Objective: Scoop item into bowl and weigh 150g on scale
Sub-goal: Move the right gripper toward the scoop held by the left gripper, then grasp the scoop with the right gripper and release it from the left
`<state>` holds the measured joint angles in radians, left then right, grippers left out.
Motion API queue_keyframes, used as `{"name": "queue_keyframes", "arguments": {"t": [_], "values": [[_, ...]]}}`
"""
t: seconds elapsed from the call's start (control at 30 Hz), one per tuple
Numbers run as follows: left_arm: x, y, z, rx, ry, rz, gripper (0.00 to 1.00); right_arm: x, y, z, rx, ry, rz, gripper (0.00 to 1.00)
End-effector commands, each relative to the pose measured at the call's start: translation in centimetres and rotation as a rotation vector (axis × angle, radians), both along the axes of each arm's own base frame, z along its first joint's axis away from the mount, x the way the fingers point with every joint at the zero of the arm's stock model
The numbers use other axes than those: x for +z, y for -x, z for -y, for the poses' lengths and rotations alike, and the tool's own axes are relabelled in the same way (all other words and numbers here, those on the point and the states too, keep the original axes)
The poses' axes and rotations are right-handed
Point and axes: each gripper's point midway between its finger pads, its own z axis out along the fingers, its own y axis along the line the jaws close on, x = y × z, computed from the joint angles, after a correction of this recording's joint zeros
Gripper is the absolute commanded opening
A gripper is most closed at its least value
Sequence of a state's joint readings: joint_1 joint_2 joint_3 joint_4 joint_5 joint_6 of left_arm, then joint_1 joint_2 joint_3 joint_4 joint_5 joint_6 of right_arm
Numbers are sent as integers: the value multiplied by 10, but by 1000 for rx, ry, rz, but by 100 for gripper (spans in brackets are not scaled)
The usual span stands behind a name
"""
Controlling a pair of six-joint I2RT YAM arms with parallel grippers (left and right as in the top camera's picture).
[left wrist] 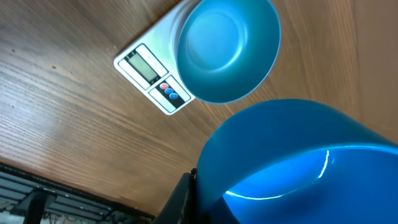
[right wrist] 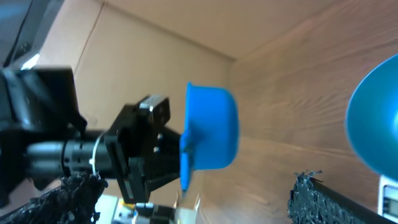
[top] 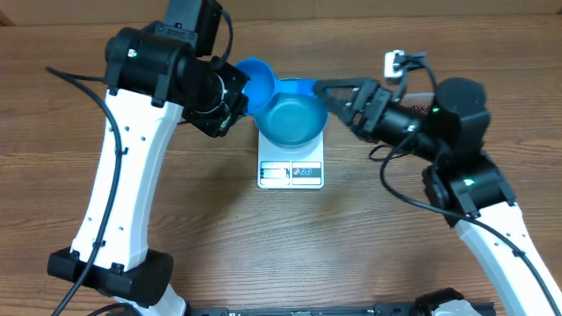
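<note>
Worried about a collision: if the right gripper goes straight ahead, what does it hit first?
Probably the blue scoop held by the left gripper; the bowl sits just beside that line, depth unclear.

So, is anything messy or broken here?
Nothing stands out. No spill or damage shows: the bowl sits upright and empty on the scale, and the left pincer holds a blue scoop beside it.

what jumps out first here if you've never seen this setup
The bright blue bowl draws the eye first, sitting on the white scale mid-frame in the overhead view and looking empty. At its upper-left rim the left gripper holds a blue scoop. The right gripper hangs open close to the bowl's right side.
</note>
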<state>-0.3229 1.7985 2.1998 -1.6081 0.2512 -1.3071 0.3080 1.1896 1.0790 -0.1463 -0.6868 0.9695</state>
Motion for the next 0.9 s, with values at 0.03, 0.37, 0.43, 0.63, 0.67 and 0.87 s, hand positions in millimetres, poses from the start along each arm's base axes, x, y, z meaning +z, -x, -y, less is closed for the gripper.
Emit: {"name": "queue_keyframes", "arguments": {"t": [0.03, 0.37, 0.43, 0.63, 0.67, 0.87], "values": [[-9, 1, 12, -8, -5, -31, 4, 6, -2, -9, -33, 13, 28, 99], [-10, 4, 19, -32, -26, -25, 4, 7, -5, -8, -47, 35, 62, 72], [-10, 6, 21, -40, -27, -27, 4, 7, -5, -8, -52, 37, 63, 70], [-10, 11, 29, -64, -27, -27, 4, 6, -8, -6, -71, 40, 64, 66], [-10, 11, 30, -67, -27, -27, 4, 6, -8, -6, -71, 41, 64, 61], [-10, 13, 32, -75, -27, -27, 4, 6, -8, -6, -70, 40, 64, 34]]}}
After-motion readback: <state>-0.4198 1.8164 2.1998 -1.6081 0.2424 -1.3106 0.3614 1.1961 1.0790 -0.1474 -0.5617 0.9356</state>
